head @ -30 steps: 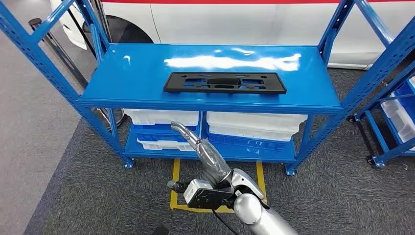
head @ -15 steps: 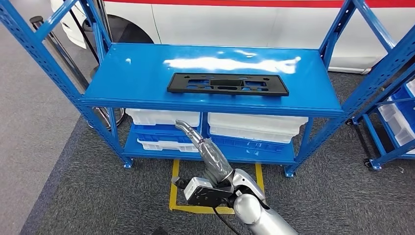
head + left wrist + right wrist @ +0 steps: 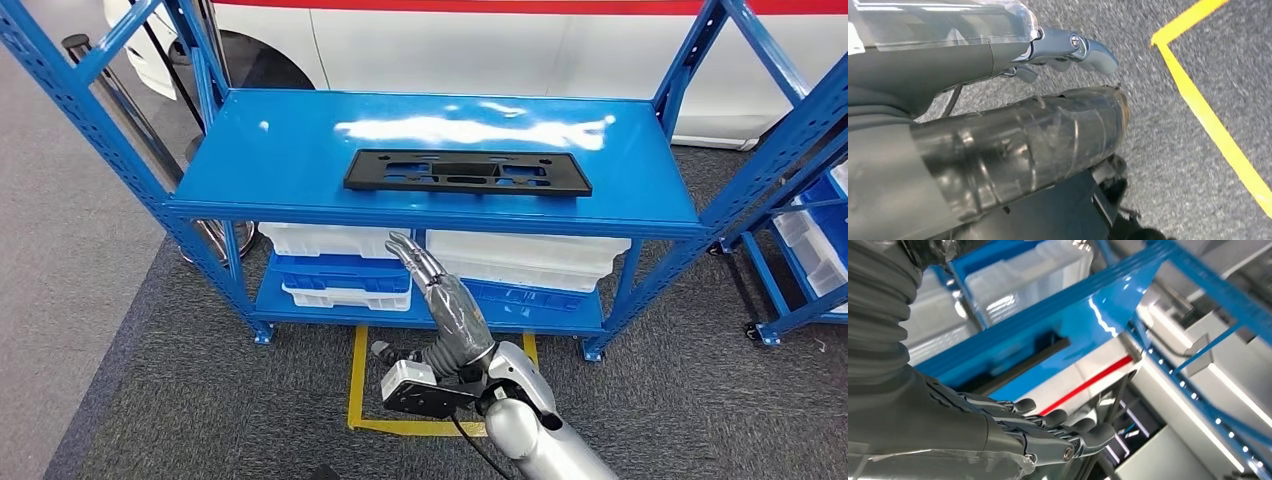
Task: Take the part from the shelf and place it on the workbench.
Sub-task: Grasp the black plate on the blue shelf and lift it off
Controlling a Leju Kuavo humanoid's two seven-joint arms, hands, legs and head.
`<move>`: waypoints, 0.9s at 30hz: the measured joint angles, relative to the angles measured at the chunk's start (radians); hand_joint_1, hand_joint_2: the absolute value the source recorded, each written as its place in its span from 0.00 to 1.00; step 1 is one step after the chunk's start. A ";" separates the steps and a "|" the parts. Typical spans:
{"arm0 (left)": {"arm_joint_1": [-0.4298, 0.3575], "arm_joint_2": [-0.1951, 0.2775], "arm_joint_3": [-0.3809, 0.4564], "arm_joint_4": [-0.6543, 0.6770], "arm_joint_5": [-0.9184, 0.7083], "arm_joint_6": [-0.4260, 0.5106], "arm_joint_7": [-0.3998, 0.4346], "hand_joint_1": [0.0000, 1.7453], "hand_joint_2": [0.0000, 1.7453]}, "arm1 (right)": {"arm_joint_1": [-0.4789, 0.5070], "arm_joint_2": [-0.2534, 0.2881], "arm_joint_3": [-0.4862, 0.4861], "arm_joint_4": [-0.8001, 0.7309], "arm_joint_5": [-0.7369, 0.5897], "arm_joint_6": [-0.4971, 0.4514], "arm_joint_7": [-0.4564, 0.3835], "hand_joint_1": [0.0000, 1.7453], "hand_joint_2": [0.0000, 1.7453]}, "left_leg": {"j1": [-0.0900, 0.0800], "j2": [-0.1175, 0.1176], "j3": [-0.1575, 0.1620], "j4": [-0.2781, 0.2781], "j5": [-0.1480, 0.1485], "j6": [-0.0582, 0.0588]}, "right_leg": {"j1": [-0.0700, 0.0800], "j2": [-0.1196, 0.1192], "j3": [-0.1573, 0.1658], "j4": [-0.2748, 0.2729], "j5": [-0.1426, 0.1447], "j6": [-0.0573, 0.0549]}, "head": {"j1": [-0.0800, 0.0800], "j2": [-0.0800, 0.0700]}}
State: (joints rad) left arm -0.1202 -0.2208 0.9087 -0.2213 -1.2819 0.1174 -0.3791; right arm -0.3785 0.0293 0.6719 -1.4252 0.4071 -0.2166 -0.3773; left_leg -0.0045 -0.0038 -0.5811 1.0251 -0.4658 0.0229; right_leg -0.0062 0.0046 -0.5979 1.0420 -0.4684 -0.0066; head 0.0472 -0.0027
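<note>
Our right hand [image 3: 440, 290] raised below the shelf [image 3: 270, 150] edge, fingers straight and empty, our left hand [image 3: 1068, 47] hanging empty over carpet, black part [image 3: 467, 171] lying flat on the shelf top

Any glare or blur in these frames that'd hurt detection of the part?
Head view: sharp; white glare streak on the shelf top behind the black part, not over it. Right wrist view: background soft, part a thin dark edge beyond the right hand. Left wrist view: carpet slightly smeared.
</note>
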 joint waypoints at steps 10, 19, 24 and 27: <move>0.008 0.003 0.003 0.000 0.001 -0.001 -0.004 0.00 0.00 | 0.028 -0.008 -0.021 -0.017 0.047 -0.052 0.003 0.00 1.00 | 0.024 0.001 -0.087 0.133 -0.006 -0.033 | -0.012 0.000 0.037 -0.012 -0.019 -0.009 | -0.001 0.000; 0.007 0.006 0.003 0.001 -0.001 -0.002 -0.004 0.00 0.00 | 0.047 -0.022 -0.050 -0.035 0.108 -0.105 0.015 0.00 1.00 | 0.013 -0.003 0.010 -0.003 -0.003 0.024 | -0.015 -0.001 -0.016 0.123 -0.082 0.038 | -0.004 0.000; 0.011 0.006 0.003 0.001 -0.001 -0.005 -0.004 0.00 0.00 | 0.068 -0.037 -0.060 -0.037 0.129 -0.117 0.017 0.00 1.00 | -0.001 -0.005 0.052 -0.004 -0.041 0.034 | -0.003 -0.001 -0.135 0.215 -0.042 0.020 | -0.004 0.000; 0.011 0.003 0.003 0.003 -0.001 -0.006 -0.005 0.00 0.00 | 0.071 -0.044 -0.069 -0.038 0.132 -0.118 0.017 0.00 1.00 | -0.003 -0.005 0.083 -0.008 -0.067 0.027 | 0.020 -0.003 -0.083 0.041 0.056 -0.009 | -0.004 0.000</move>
State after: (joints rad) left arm -0.1091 -0.2179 0.9121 -0.2187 -1.2831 0.1112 -0.3841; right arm -0.3076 -0.0143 0.6033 -1.4632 0.5391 -0.3349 -0.3599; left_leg -0.0079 -0.0086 -0.4978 1.0173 -0.5332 0.0494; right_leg 0.0139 0.0017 -0.6808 1.0829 -0.4119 -0.0158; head 0.0432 -0.0027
